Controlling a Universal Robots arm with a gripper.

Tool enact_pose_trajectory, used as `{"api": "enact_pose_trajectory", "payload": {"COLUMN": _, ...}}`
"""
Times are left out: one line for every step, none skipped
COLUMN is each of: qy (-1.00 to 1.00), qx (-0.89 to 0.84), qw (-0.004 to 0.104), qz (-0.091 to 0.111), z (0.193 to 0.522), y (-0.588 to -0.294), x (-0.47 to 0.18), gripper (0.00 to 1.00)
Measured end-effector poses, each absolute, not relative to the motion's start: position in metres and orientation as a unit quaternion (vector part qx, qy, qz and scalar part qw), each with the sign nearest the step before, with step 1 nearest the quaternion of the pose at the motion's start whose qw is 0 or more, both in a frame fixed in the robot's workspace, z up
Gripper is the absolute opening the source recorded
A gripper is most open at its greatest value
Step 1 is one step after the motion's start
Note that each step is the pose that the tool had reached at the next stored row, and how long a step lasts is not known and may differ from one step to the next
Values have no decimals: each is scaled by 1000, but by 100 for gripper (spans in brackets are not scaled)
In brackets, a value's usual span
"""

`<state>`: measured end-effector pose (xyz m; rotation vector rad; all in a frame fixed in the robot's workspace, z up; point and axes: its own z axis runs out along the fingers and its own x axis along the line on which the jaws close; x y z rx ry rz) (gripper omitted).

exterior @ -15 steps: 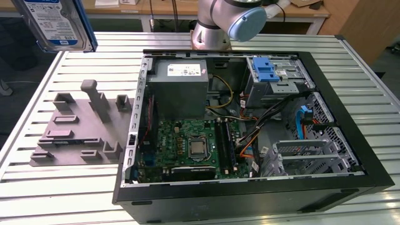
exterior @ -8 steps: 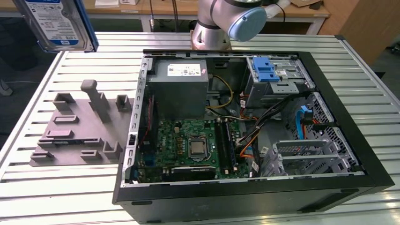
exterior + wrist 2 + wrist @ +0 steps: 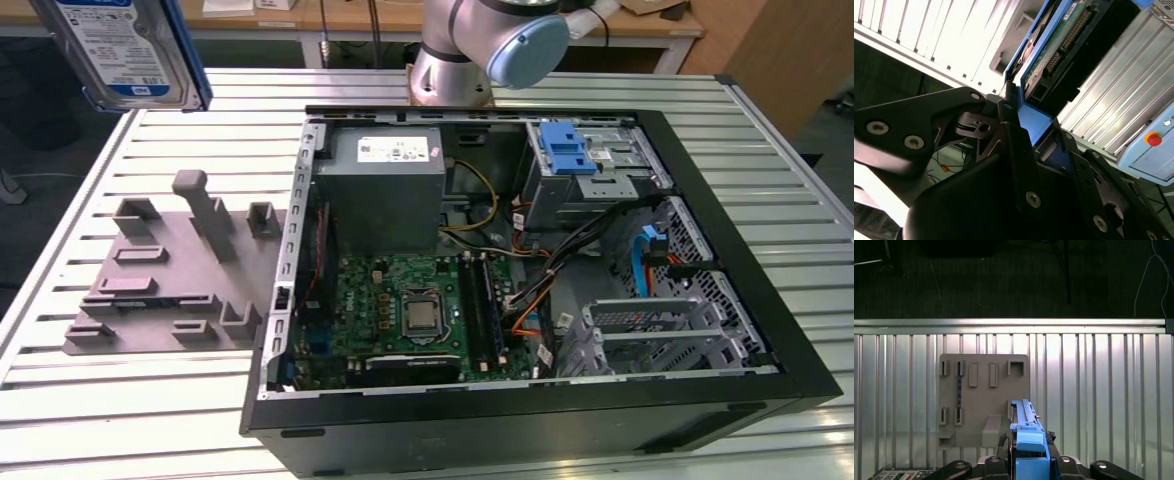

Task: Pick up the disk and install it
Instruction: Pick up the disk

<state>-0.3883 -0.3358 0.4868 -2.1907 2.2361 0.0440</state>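
The gripper (image 3: 1040, 131) was pinched shut on the disk (image 3: 127, 50). In the second wrist view its black fingers (image 3: 1016, 150) pressed on either side of the blue bracket (image 3: 1029, 440) at one end, and the green circuit-board face ran out away from them. In the exterior view the disk hung high at the exterior view's left, above the slatted table (image 3: 134, 420) and clear of the grey holder plate (image 3: 147, 290). It was well apart from the open computer case (image 3: 747, 330) and from the drive cage (image 3: 601, 165) with its blue latch (image 3: 567, 150). The chief risk, as I judged it, lay in the grip itself. The hold was on plastic near one end, so most of the drive's weight sat out beyond the fingers, and a quick swing or a sharp stop could let it pivot or slide in the pinch. A disk gone crooked that way would meet the cage mouth at an angle and jam there, or its bracket rails would catch on the cage instead of running in. The way across carried its own hazards — the case wall stood up from the table, the power supply (image 3: 387, 190) rose beside the cage, and loose cables (image 3: 534, 290) lay close below it, so a low or skewed approach could knock the drive against metal or snag a wire. A drop from that height onto the table or the motherboard (image 3: 400, 300) would likely damage the part.
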Motion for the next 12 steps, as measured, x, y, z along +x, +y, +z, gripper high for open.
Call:
{"api": "enact_pose_trajectory", "payload": {"qy": 714, "qx": -700, "qw": 5, "qz": 14, "z": 487, "y": -336, "x": -388, "gripper": 37}}
{"api": "enact_pose_trajectory", "payload": {"qy": 714, "qx": -700, "qw": 5, "qz": 14, "z": 487, "y": -336, "x": -388, "gripper": 37}}
{"api": "enact_pose_trajectory", "payload": {"qy": 714, "qx": -700, "qw": 5, "qz": 14, "z": 487, "y": -336, "x": -388, "gripper": 37}}
{"api": "enact_pose_trajectory", "payload": {"qy": 714, "qx": -700, "qw": 5, "qz": 14, "z": 487, "y": -336, "x": -387, "gripper": 37}}
{"api": "enact_pose_trajectory", "payload": {"qy": 714, "qx": -700, "qw": 5, "qz": 14, "z": 487, "y": -336, "x": -387, "gripper": 37}}
{"api": "enact_pose_trajectory", "payload": {"qy": 714, "qx": -700, "qw": 5, "qz": 14, "z": 487, "y": -336, "x": -387, "gripper": 37}}
{"api": "enact_pose_trajectory", "payload": {"qy": 714, "qx": -700, "qw": 5, "qz": 14, "z": 487, "y": -336, "x": -387, "gripper": 37}}
{"api": "enact_pose_trajectory", "payload": {"qy": 714, "qx": -700, "qw": 5, "qz": 14, "z": 487, "y": -336, "x": -387, "gripper": 37}}
{"api": "enact_pose_trajectory", "payload": {"qy": 714, "qx": -700, "qw": 5, "qz": 14, "z": 487, "y": -336, "x": -386, "gripper": 37}}
{"api": "enact_pose_trajectory", "payload": {"qy": 714, "qx": -700, "qw": 5, "qz": 14, "z": 487, "y": -336, "x": -386, "gripper": 37}}
{"api": "enact_pose_trajectory", "payload": {"qy": 714, "qx": -700, "qw": 5, "qz": 14, "z": 487, "y": -336, "x": -386, "gripper": 37}}
{"api": "enact_pose_trajectory", "payload": {"qy": 714, "qx": -700, "qw": 5, "qz": 14, "z": 487, "y": -336, "x": -386, "gripper": 37}}
